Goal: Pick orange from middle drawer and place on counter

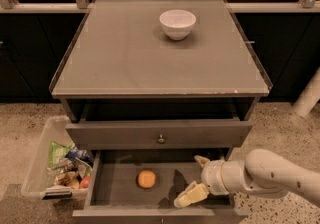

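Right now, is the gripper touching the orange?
No, the gripper hangs open to the right of the orange inside the drawer, with a clear gap between them.

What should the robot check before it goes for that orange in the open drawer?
1. Middle drawer pulled out far enough to reach in: ok.
2. Orange in plain sight on the drawer floor, nothing on it: ok.
3. Tool inside the drawer, right of the orange, fingers spread open: ok.
4. Tool around the orange: not ok, a gap lies between them.
5. Counter has room beside the white bowl: ok.
6. Arm's clearance under the upper drawer: cannot tell.
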You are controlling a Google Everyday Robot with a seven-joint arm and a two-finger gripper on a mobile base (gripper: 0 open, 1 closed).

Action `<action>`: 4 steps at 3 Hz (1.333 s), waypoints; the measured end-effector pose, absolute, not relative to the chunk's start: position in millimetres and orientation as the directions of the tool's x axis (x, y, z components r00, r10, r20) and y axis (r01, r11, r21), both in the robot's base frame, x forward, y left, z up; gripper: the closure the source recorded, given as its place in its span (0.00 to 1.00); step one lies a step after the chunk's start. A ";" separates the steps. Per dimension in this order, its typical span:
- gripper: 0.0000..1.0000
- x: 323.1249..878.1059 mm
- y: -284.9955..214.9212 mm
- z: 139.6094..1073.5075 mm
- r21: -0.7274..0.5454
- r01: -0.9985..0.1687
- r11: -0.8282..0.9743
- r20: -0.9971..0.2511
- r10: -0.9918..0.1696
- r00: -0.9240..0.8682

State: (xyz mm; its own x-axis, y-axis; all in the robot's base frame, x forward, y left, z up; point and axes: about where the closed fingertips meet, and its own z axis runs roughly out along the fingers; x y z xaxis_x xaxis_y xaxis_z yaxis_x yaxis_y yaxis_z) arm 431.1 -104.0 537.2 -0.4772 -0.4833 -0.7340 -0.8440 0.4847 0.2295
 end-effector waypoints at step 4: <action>0.00 484.3 -51.5 446.1 0.204 -0.840 0.503 -0.791 -0.421 -0.444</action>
